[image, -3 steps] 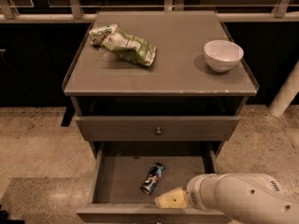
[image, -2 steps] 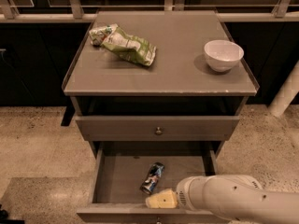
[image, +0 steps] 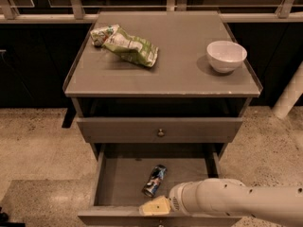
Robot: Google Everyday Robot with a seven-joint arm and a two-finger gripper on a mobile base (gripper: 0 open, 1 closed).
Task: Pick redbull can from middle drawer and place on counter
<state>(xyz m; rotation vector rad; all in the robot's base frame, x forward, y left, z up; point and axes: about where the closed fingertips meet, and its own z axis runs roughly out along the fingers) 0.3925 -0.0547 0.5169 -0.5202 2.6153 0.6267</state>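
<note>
lying on its side, the redbull can [image: 155,180] rests slantwise on the grey floor of the open middle drawer [image: 118,178], near the middle. the gripper [image: 154,205], on a pale arm [image: 227,200] reaching in from the right, sits low at the drawer's front wall, just beside the can's near end. whether it is spread or closed cannot be told. on the counter [image: 180,56] sit a green and white snack bag [image: 127,45] and a white bowl [image: 226,56].

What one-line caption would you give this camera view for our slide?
The gripper sits at the front of the open middle drawer, near the redbull can lying on its floor.
</note>
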